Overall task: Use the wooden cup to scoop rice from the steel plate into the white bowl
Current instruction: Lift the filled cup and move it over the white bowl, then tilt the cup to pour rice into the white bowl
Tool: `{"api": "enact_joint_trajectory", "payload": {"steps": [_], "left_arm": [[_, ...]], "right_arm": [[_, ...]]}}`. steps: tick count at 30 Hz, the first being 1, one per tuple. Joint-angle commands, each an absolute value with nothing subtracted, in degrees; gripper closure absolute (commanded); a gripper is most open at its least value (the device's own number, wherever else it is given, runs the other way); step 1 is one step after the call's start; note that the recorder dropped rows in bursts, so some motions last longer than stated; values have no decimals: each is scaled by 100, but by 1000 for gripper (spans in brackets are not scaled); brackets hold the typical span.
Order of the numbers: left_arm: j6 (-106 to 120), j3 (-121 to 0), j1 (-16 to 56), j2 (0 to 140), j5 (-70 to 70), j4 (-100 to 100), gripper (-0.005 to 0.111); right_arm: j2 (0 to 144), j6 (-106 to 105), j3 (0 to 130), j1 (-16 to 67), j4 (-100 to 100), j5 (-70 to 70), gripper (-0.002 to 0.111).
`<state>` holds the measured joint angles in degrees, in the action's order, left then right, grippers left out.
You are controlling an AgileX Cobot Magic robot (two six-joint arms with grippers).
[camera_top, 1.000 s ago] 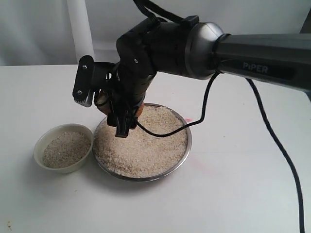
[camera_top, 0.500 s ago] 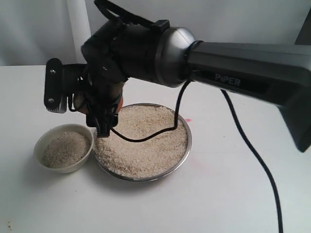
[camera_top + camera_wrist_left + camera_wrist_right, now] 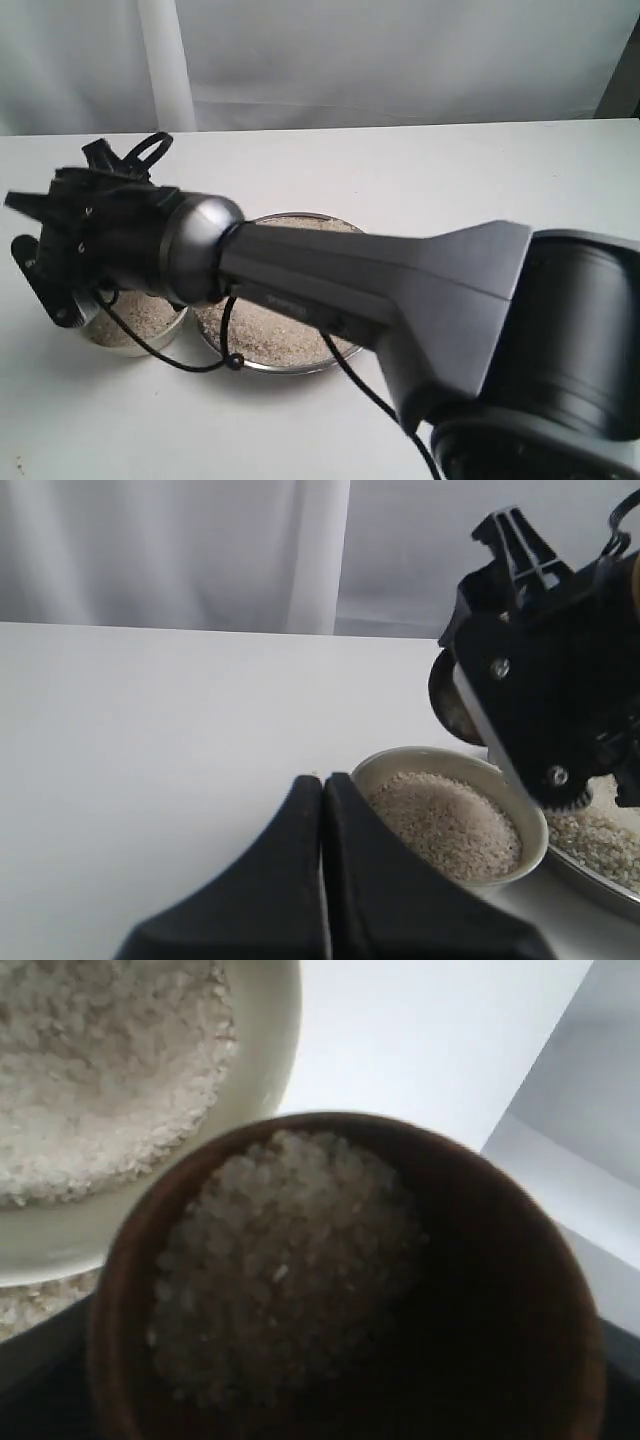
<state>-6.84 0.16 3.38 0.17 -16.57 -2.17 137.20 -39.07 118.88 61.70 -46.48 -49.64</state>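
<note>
- The right pincer stands spread wide, gripping the wooden cup by its sides.
- The cup's mouth faces the wrist camera, with its long axis running straight away from the lens. The rice inside is banked against the wall nearest the white bowl.
- The cup hangs over that bowl's rim. The bowl sits toward the left edge of the surface, just beside the steel plate.
- The left pincer is closed with its fingers pressed together, holding nothing.
</note>
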Motion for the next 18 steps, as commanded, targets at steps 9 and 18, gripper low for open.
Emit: {"api": "enact_joint_trajectory", "payload": {"steps": [9,18], "left_arm": [[-703,0,361,0,-1635,-190,107],[-692,0,361,0,-1635,-190,107]], "right_arm": [[14235,-3896,11936,6538,-7120,-5168,108],[14235,-3987,11925,6551,-7617,-5168,108]]}}
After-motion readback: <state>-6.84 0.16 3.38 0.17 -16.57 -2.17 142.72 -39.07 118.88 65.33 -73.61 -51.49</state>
